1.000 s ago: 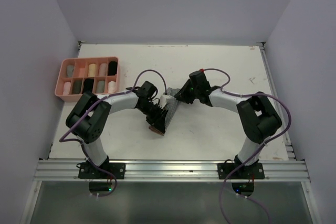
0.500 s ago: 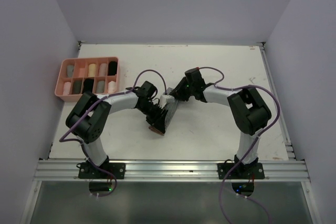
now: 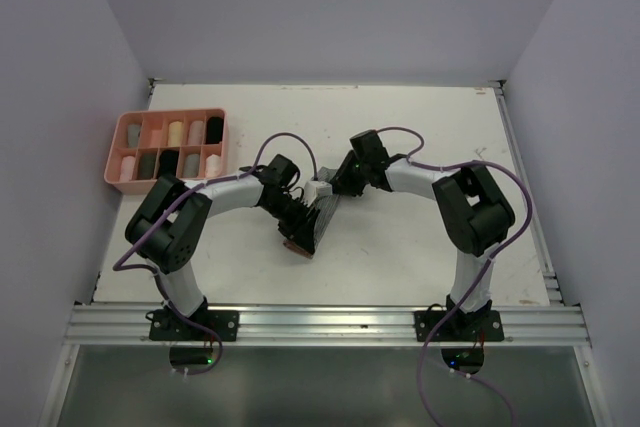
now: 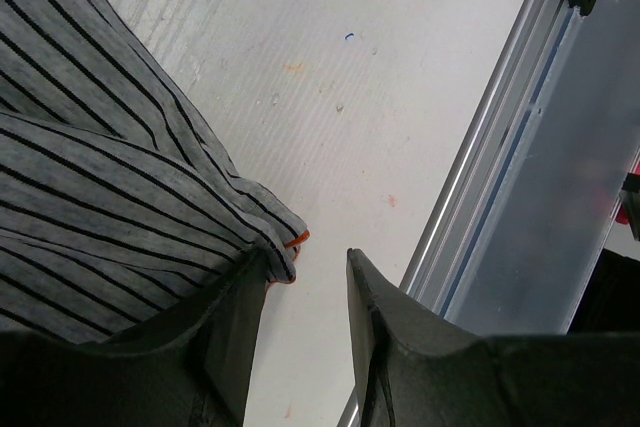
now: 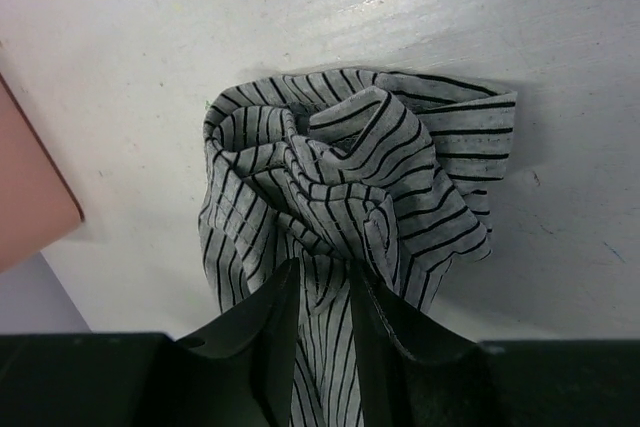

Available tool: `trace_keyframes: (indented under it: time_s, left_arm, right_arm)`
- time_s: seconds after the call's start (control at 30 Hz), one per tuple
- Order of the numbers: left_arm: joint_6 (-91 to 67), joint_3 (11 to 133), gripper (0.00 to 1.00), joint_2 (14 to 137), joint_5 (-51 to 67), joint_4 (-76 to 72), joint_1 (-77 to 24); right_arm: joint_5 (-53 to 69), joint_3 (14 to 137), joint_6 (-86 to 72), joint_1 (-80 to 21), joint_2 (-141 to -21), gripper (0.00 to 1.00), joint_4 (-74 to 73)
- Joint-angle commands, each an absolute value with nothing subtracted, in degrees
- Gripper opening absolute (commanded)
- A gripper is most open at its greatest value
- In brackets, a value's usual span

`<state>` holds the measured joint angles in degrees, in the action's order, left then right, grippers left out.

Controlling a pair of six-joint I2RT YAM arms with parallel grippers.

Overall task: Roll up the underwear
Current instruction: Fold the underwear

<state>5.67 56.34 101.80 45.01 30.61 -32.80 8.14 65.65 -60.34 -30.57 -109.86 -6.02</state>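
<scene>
A grey striped underwear lies bunched at the table's middle between both grippers. In the right wrist view its far part is twisted into a loose swirl. A strip of it runs back between the fingers of my right gripper, which is still part open around it. My left gripper is open, with the underwear's edge poking into its gap. The underwear's orange-trimmed edge shows at the inner side of the left finger's tip. From above, the left gripper is at the garment's near left and the right gripper at its far end.
A pink compartment tray holding several rolled garments stands at the far left; its corner shows in the right wrist view. The aluminium rail runs along the table's near edge. White walls enclose the table.
The right gripper has slid a little left and farther along the underwear, and that arm's elbow has swung inward. The left arm has not moved.
</scene>
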Motion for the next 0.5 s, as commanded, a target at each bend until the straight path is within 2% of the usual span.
trace_keyframes:
  time_s: [0.0,0.23,0.47]
  left_arm:
    - [7.0,54.1,0.44,104.4,38.0,29.9,-32.7]
    - [6.9,54.1,0.44,104.6,37.6,29.7,-32.7]
    - [6.9,54.3,0.45,104.9,37.8,30.0,-32.7]
  right_arm:
    - [7.4,67.8,-58.2,-30.6,-108.2,0.31,-7.8]
    - [9.4,68.9,-57.6,-30.6,-110.5,0.30,-7.1]
    - [8.5,69.9,-57.3,-30.6,-110.1,0.39,-9.3]
